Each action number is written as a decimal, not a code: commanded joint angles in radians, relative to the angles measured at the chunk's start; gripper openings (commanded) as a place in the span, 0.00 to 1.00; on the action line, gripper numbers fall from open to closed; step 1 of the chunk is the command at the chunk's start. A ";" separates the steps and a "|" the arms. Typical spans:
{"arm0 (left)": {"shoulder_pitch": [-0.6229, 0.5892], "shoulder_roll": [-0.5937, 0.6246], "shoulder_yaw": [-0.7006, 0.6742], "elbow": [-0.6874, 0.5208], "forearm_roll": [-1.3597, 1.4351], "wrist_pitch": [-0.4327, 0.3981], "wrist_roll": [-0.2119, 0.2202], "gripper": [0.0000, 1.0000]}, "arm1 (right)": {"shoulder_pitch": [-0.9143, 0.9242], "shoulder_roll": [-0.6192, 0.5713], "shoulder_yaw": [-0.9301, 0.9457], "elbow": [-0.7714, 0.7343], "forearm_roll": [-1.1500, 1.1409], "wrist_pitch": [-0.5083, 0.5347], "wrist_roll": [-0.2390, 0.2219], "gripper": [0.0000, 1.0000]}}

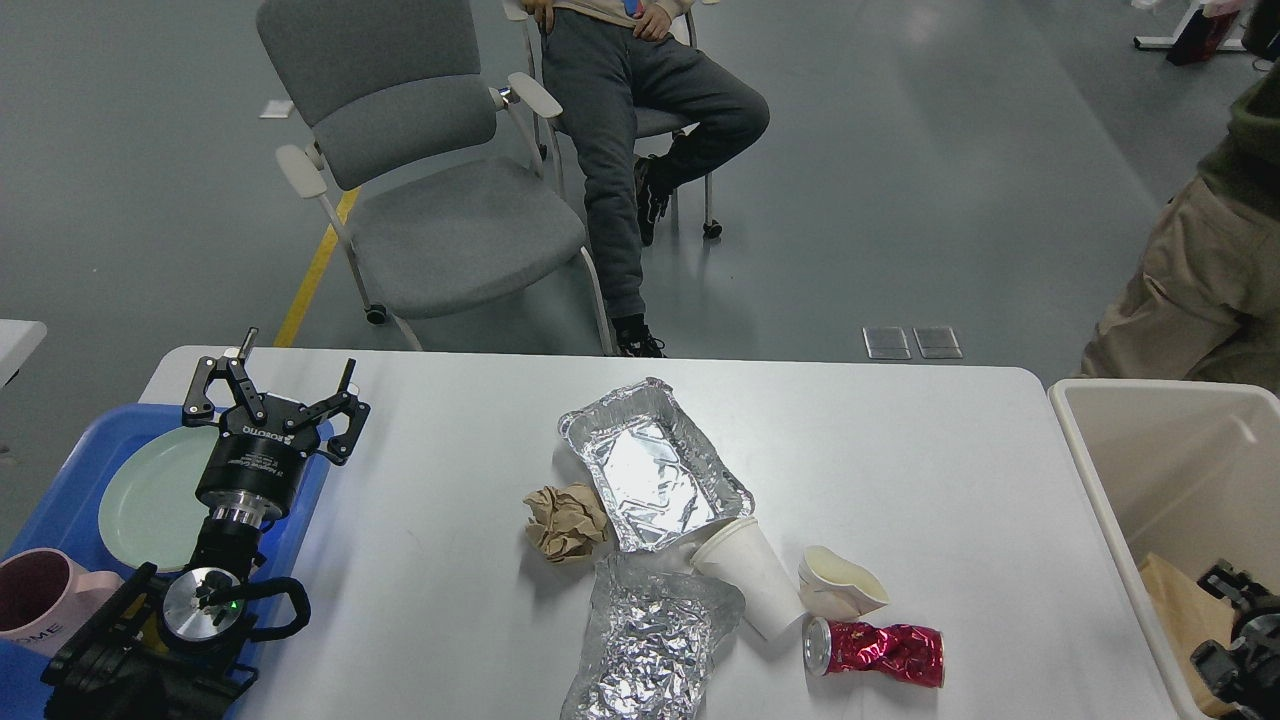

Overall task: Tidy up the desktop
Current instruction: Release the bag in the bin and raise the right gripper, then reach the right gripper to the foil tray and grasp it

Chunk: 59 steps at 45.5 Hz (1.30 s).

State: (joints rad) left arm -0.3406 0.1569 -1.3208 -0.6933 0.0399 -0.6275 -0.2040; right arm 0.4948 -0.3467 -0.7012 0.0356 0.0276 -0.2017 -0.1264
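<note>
Hovering over the desktop [450, 600] — left gripper [275, 387], jaws spread, empty; right's unclear.

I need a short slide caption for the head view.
Open left claw over a blue tray; foil, cups and a crushed can litter the desktop.

We are seeing two paper cups [752, 575] [838, 584], two foil pieces [655, 462] [650, 640], one crushed can [880, 650], one paper wad [566, 522], one plate [150, 495], one mug [45, 600].

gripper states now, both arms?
Left gripper: open, holding nothing, above the blue tray's edge.
Right gripper: over the beige bin, fingers indistinct, cannot be told.
</note>
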 commanded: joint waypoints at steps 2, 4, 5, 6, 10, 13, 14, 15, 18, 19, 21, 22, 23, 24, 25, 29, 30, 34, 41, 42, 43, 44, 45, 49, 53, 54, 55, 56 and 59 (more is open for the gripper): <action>0.000 0.000 0.000 0.000 0.000 0.000 0.000 0.97 | 0.083 -0.070 -0.001 0.084 -0.009 0.042 -0.001 1.00; 0.000 0.000 0.000 0.000 0.000 0.000 0.000 0.97 | 0.126 -0.106 -0.007 0.130 -0.018 0.074 -0.001 1.00; 0.000 0.001 0.000 0.000 0.000 0.000 0.000 0.97 | 0.151 -0.121 -0.011 0.150 -0.024 0.097 -0.001 1.00; 0.000 0.000 0.000 0.000 0.000 0.000 0.000 0.97 | 0.175 -0.136 -0.020 0.167 -0.029 0.126 -0.001 1.00; 0.000 0.000 0.000 0.000 0.000 0.000 0.000 0.97 | 0.315 -0.184 -0.092 0.231 -0.063 0.257 0.001 1.00; -0.002 0.001 0.000 0.000 0.000 0.000 0.002 0.97 | 0.444 -0.221 -0.159 0.280 -0.069 0.349 0.001 1.00; 0.000 0.000 0.000 0.000 0.000 0.000 0.002 0.97 | 0.483 -0.231 -0.179 0.300 -0.070 0.375 -0.001 1.00; 0.000 0.000 0.000 0.000 0.000 0.000 0.002 0.97 | 0.522 -0.241 -0.198 0.323 -0.071 0.399 0.001 1.00; 0.000 0.000 0.000 0.000 0.000 0.000 0.002 0.97 | 0.632 -0.244 -0.254 0.415 -0.072 0.462 -0.001 1.00; -0.002 0.000 0.000 0.000 0.000 0.000 0.002 0.97 | 0.677 -0.244 -0.273 0.447 -0.072 0.482 -0.001 1.00; 0.000 0.000 0.000 0.000 0.000 -0.001 0.002 0.97 | 0.776 -0.241 -0.319 0.504 -0.075 0.518 -0.001 1.00; 0.000 0.000 0.000 0.000 0.000 0.000 0.002 0.97 | 0.827 -0.239 -0.345 0.530 -0.078 0.534 -0.001 1.00; 0.000 0.000 0.000 0.000 0.000 0.000 0.002 0.97 | 0.872 -0.239 -0.371 0.561 -0.081 0.551 -0.001 1.00; 0.000 0.000 0.000 0.000 0.000 0.000 0.002 0.97 | 0.914 -0.236 -0.397 0.596 -0.083 0.570 -0.001 1.00; 0.000 0.000 0.000 0.000 0.000 0.000 0.002 0.97 | 0.954 -0.230 -0.421 0.633 -0.083 0.588 -0.001 1.00; 0.000 0.000 0.000 0.000 0.000 0.000 0.002 0.97 | 1.174 -0.172 -0.507 0.812 -0.083 0.646 -0.002 1.00; 0.000 0.000 0.000 0.000 0.000 0.000 0.002 0.97 | 1.212 -0.155 -0.524 0.843 -0.083 0.662 -0.002 1.00; 0.000 0.000 0.000 0.000 0.000 0.000 0.000 0.97 | 1.415 -0.052 -0.570 1.010 -0.077 0.751 -0.004 1.00; 0.000 0.000 0.000 0.000 0.000 0.000 0.000 0.97 | 1.602 0.035 -0.572 1.220 -0.071 0.800 -0.004 1.00; 0.000 0.000 0.000 0.000 0.000 0.000 0.000 0.97 | 1.631 0.046 -0.570 1.256 -0.069 0.808 -0.004 1.00; 0.000 0.000 0.000 0.000 0.000 0.000 0.000 0.97 | 1.659 0.057 -0.569 1.285 -0.067 0.814 -0.004 1.00; 0.000 0.001 0.000 0.000 0.000 0.000 0.000 0.97 | 1.685 0.064 -0.566 1.312 -0.066 0.815 -0.004 1.00; 0.000 0.000 0.000 0.000 0.000 0.000 0.000 0.97 | 1.709 0.071 -0.563 1.340 -0.064 0.817 -0.004 1.00; 0.000 0.000 0.000 0.000 0.000 0.000 0.000 0.97 | 1.789 0.112 -0.534 1.440 -0.063 0.814 -0.004 1.00; 0.000 0.001 0.000 0.000 0.000 0.000 0.000 0.97 | 1.844 0.138 -0.501 1.503 -0.043 0.815 -0.004 1.00; 0.000 0.001 0.000 0.000 0.000 0.000 0.000 0.97 | 1.855 0.144 -0.494 1.515 -0.034 0.814 -0.004 1.00; 0.000 0.001 0.000 0.001 0.000 0.000 0.000 0.97 | 1.866 0.147 -0.485 1.529 -0.025 0.814 -0.004 1.00; 0.000 0.001 0.000 0.001 0.000 0.000 0.000 0.97 | 1.877 0.152 -0.475 1.546 -0.017 0.815 -0.002 1.00; 0.000 0.001 0.000 0.000 0.000 0.000 0.000 0.97 | 1.909 0.155 -0.451 1.593 -0.006 0.808 -0.002 1.00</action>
State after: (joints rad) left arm -0.3406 0.1577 -1.3207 -0.6930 0.0399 -0.6274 -0.2041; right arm 2.3482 -0.2058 -1.1935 1.5509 -0.0043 0.6126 -0.1306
